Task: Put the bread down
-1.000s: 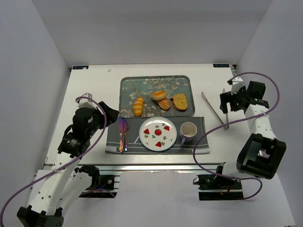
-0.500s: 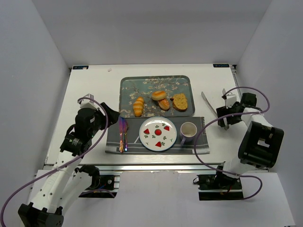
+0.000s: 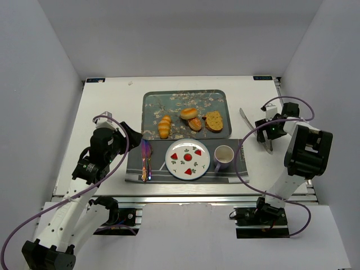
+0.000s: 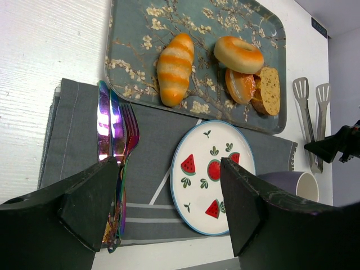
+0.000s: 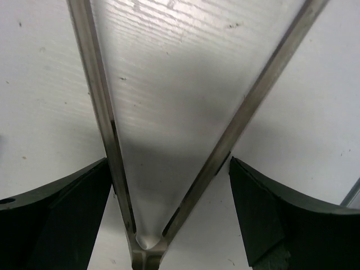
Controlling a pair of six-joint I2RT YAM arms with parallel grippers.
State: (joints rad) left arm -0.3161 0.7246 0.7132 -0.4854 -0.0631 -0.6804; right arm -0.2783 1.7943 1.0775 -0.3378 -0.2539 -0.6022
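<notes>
The small golden-brown ring of bread (image 4: 238, 54) lies on the blue floral tray (image 4: 135, 34), just beside a glazed orange bun (image 4: 241, 85). The right end effector (image 5: 167, 197) stands wide open astride the hinge end of steel tongs (image 5: 104, 112) on the white desk (image 3: 112, 101), not closed on them. The left end effector (image 4: 169, 197) is open and empty.
</notes>
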